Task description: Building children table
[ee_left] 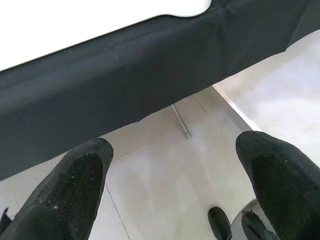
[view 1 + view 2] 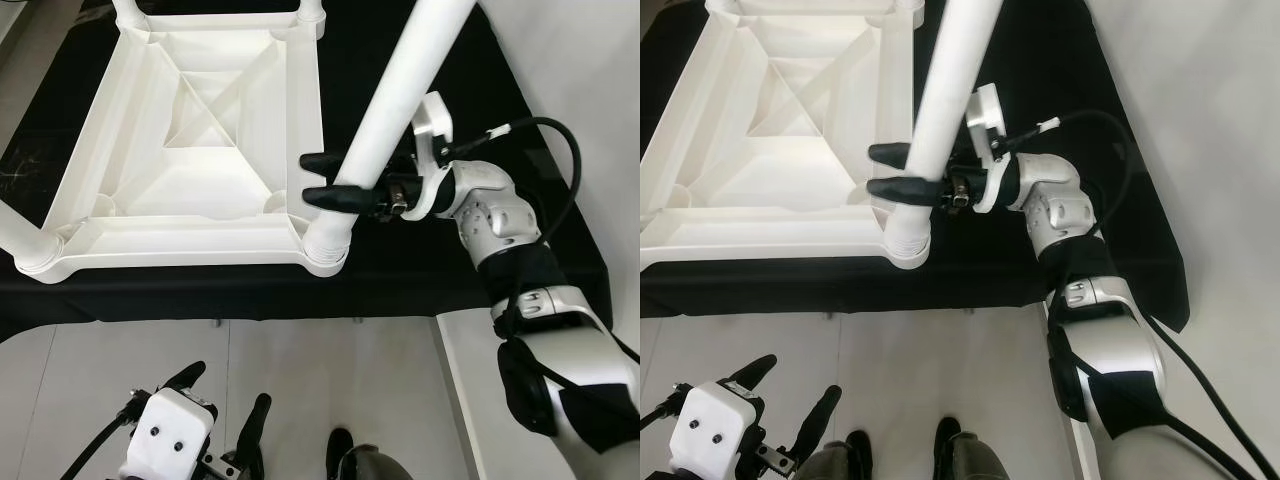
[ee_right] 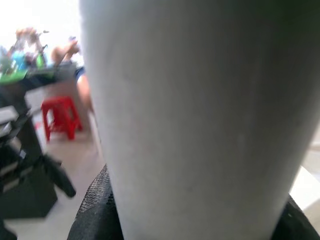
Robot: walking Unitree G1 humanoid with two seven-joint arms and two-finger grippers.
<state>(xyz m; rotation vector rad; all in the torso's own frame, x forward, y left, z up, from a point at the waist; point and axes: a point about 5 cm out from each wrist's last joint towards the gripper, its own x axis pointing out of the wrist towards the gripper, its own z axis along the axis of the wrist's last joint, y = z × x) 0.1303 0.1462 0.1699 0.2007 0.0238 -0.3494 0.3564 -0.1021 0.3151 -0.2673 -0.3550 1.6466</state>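
Observation:
A white plastic children's table top lies upside down on a black-covered surface. A white leg stands upright over its near right corner socket, lower end just above or in the socket. My right gripper is shut on this leg low down, one black finger on each side. In the right wrist view the leg is pressed between the fingers. Other legs stand in the near left corner and both far corners. My left gripper hangs low over the floor, open and holding nothing.
The black cloth drapes over the surface's front edge above pale floor tiles. My feet show at the bottom. The right wrist view has a red stool and a person in the far background.

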